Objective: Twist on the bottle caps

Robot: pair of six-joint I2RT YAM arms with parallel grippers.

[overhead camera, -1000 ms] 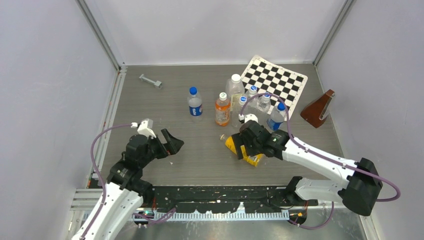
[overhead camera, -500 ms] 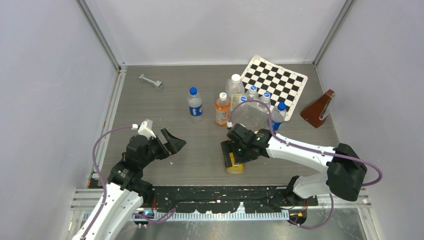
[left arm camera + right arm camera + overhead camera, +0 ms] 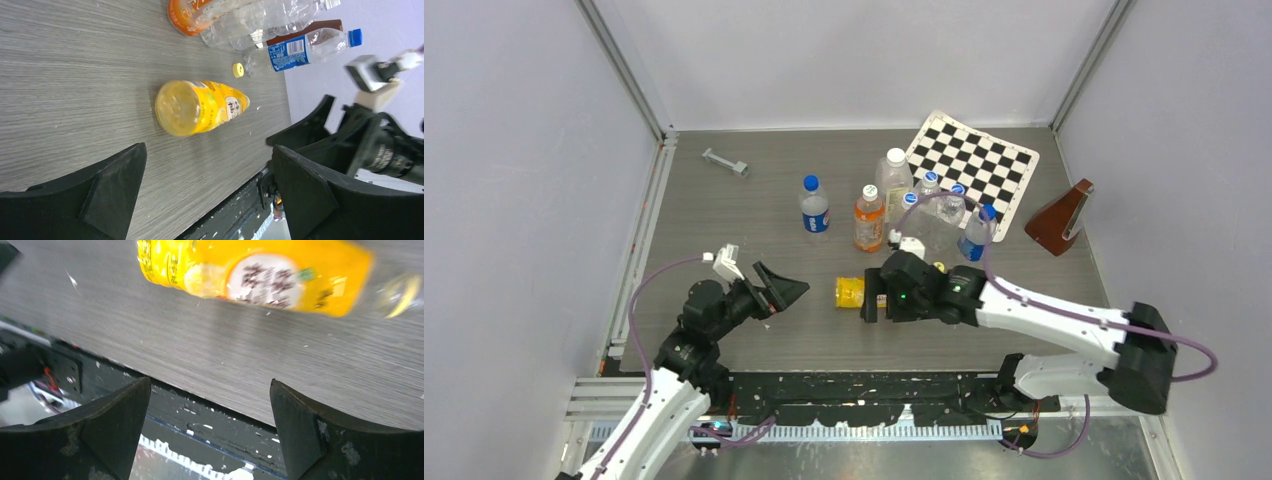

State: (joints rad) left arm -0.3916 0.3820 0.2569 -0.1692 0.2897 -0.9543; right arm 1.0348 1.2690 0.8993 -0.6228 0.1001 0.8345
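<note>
Step in hand, as I judge it: getting hold of the yellow juice bottle (image 3: 850, 292) for capping. It is lying on its side on the table (image 3: 724, 220) between the two arms, base toward the left arm. The right gripper (image 3: 871, 300) is standing released & empty just beside it. In the right wrist view the bottle is lying beyond the fingertips, not between them. That view is blurred, so touching or not, I cannot tell. The left gripper (image 3: 780, 291) is hanging wide apart, w/ nothing in it. The yellow cap (image 3: 238, 70) is lying apart, nearer the other bottles (image 3: 924, 200). Next move is prob. calling for gripping the body, standing it upright, then fetching the cap.
</note>
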